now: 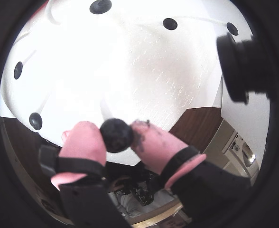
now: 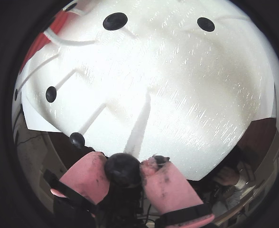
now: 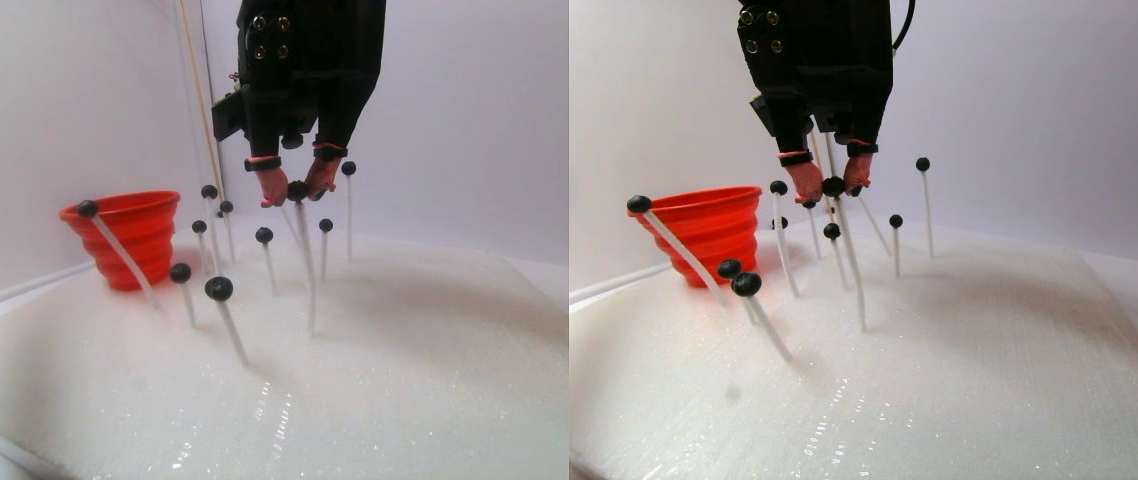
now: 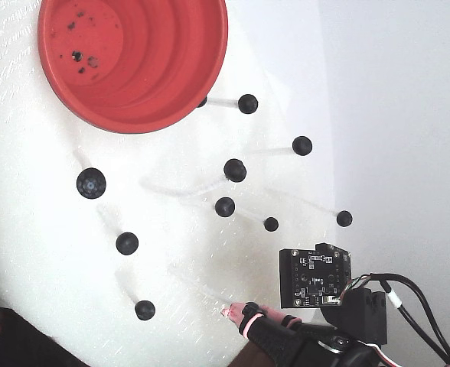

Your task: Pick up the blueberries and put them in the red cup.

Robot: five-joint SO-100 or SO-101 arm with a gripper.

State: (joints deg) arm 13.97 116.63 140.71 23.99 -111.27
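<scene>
pink fingertips (image 1: 85, 140) of the gripper (image 1: 116, 135) pinch one blueberry (image 1: 116, 135); only the fixed view shows the red cup's (image 4: 179, 92) speckled base.

Black arm (image 3: 309, 60) with brass-coloured screws on its upper housing; black gripper (image 1: 116, 137) fingers capped in pink rubbery pads (image 1: 85, 142), smudged with dark stains, each strapped by a black band. Fixed view: bare black circuit board (image 4: 314, 277) on the wrist, black, red and white cables (image 4: 409, 306) trailing off.

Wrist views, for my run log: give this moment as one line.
phase: pick | gripper: shut on blueberry atop its white stalk | red cup: no berries inside | other berries: on stalks
</scene>
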